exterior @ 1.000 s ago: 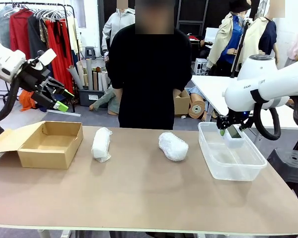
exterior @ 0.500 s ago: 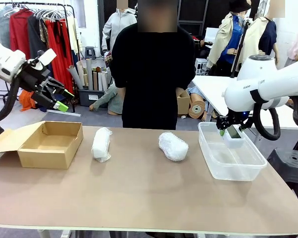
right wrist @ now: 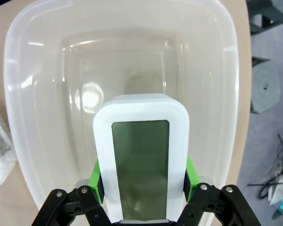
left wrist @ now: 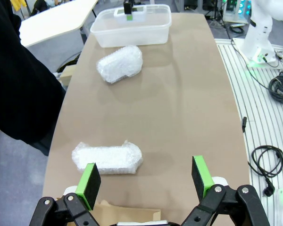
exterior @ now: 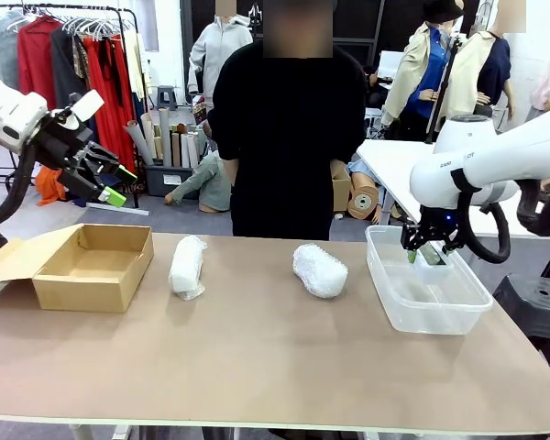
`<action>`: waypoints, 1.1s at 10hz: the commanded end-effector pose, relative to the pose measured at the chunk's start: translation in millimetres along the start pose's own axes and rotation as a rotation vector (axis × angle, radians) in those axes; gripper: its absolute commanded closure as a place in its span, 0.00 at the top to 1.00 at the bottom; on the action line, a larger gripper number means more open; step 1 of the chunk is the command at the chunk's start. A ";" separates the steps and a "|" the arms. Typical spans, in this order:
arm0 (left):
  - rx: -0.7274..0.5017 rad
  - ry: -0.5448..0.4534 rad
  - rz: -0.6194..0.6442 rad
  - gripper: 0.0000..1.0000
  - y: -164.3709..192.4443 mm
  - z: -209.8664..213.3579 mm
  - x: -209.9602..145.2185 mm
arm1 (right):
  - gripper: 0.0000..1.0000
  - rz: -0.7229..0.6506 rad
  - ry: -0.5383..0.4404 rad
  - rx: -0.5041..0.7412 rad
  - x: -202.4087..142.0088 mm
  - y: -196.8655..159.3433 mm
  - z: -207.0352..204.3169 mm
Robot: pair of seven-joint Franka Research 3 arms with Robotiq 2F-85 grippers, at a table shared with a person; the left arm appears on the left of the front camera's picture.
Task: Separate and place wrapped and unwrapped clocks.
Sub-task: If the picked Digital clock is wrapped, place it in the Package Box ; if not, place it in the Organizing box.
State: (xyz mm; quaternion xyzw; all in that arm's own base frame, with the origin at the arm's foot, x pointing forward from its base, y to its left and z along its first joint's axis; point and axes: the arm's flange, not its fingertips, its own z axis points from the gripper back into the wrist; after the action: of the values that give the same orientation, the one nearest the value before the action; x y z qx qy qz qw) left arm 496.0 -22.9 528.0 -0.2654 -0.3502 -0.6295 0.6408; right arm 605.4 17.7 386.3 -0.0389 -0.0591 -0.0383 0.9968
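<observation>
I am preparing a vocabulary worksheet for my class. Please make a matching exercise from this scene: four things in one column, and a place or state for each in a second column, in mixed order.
Things:
1. cardboard box
2. bare clock
3. left claw
4. rounder wrapped clock

Places or states:
a. jaws open, raised, holding nothing
b. lying on the table, left of the clear tub
c. gripped by the right claw over the clear tub
d. flaps open, at the table's left end

Pairs: 1-d, 2-c, 3-a, 4-b
</observation>
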 end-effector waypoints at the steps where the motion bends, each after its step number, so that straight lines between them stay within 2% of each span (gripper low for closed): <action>1: 0.001 -0.001 -0.003 1.00 -0.2 0.6 1.2 | 0.00 -0.052 0.011 0.025 15.7 0.2 0.6; 11: 0.001 -0.001 -0.003 1.00 -0.2 0.6 1.2 | 0.00 -0.054 0.099 0.040 8.0 7.4 -57.1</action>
State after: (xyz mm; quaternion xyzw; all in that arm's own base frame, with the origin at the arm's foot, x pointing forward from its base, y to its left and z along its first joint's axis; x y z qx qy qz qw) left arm 496.0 -22.9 528.0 -0.2654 -0.3502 -0.6295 0.6408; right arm 619.0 16.5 328.6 -0.0232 -0.0099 -0.0553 0.9982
